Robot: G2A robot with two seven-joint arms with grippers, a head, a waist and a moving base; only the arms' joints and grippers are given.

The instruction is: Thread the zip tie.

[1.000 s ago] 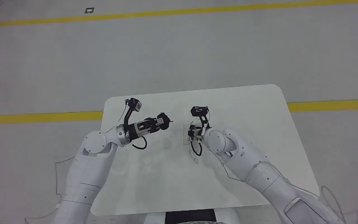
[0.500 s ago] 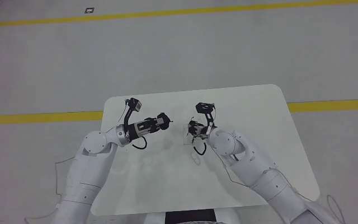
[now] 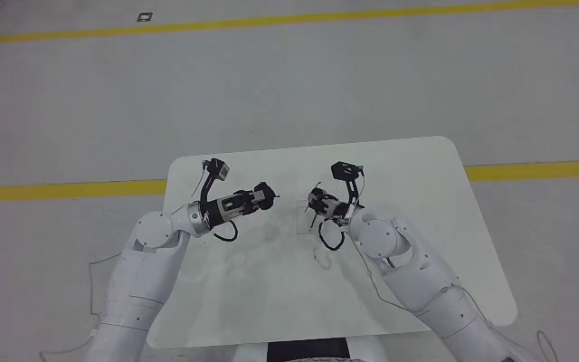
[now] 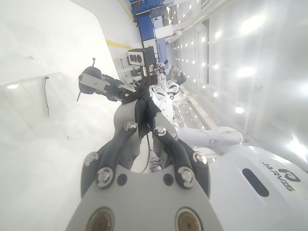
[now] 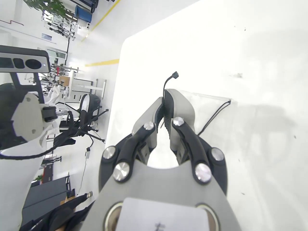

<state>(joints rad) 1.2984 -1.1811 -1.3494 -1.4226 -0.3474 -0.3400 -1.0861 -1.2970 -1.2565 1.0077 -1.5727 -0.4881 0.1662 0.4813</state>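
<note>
Right tool [image 3: 312,198], zip tie [image 5: 164,88] re-angled mid-table [image 3: 407,181]

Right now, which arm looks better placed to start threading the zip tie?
Right, probably: the right end effector pinches the zip tie, head poking out. The left end effector pinches another tie across a gap.
</note>
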